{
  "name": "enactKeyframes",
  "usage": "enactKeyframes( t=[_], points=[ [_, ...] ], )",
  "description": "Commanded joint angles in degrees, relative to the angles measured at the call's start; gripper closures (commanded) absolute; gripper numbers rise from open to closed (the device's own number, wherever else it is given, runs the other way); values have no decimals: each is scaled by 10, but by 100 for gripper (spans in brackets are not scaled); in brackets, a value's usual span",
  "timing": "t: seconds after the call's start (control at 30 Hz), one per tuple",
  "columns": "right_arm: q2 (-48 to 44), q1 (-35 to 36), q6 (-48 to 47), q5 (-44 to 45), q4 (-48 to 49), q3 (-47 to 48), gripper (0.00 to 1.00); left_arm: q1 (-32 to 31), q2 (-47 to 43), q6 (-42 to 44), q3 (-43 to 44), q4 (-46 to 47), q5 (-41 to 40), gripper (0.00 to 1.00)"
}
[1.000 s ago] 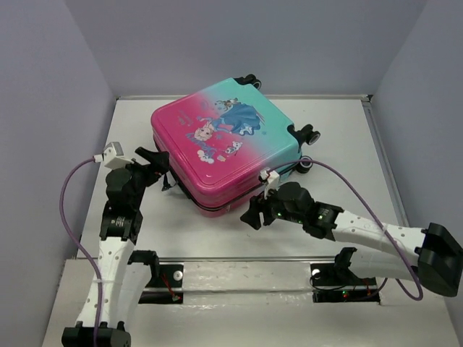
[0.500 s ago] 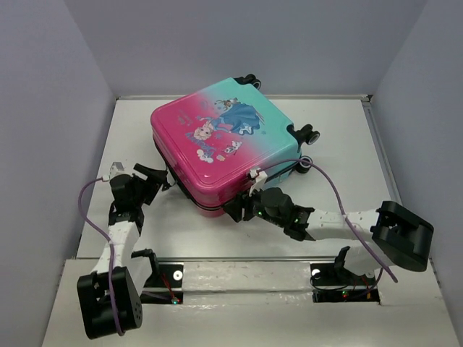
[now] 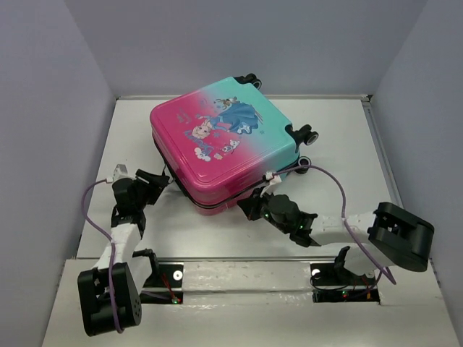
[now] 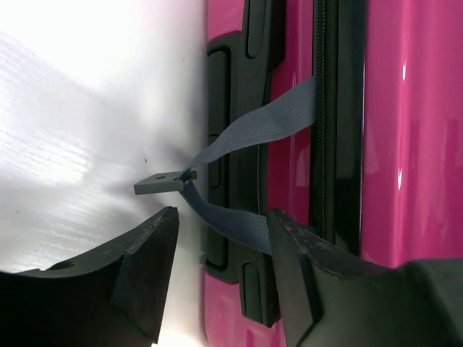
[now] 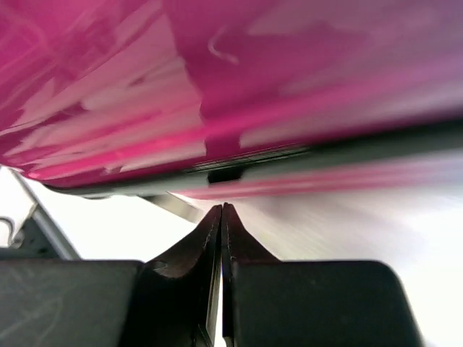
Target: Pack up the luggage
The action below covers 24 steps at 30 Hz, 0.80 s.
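You have the left gripper point(image 3: 153, 182) at the near-left corner of the luggage point(image 3: 224, 141), jaws spread wide and gripping nothing. A grey strap point(image 4: 253, 126) hangs out of the shut zip seam and loops through a small flat buckle point(image 4: 163, 182) just ahead of the jaws. The luggage lies flat and closed, princess picture up, at the middle-rear of the white tabletop point(image 3: 340, 144) — wheels toward the far right. Your right gripper point(image 5: 222, 211) points at the dark seam along the near side, jaws pressed together with nothing between them.
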Motion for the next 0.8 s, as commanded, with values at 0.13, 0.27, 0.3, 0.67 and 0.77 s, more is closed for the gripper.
enactKeyframes(
  t=[0.13,0.27,0.3,0.67,0.77],
  points=[
    [-232,-8,0,147,-205,-37,93,-8,-121,31,20,-41,-15,33],
    [-271,-45,18,168,-382,1,92,-9,-144,70,150,-97,-101,25],
    [-272,-58,18,176,-434,9,92,-9,-119,74,174,-101,-109,24],
    [-258,-236,-65,84,-456,67,93,1,279,113,577,-126,-101,4],
    [-242,-269,-70,67,-455,69,93,3,389,131,657,-152,-69,3]
  ],
)
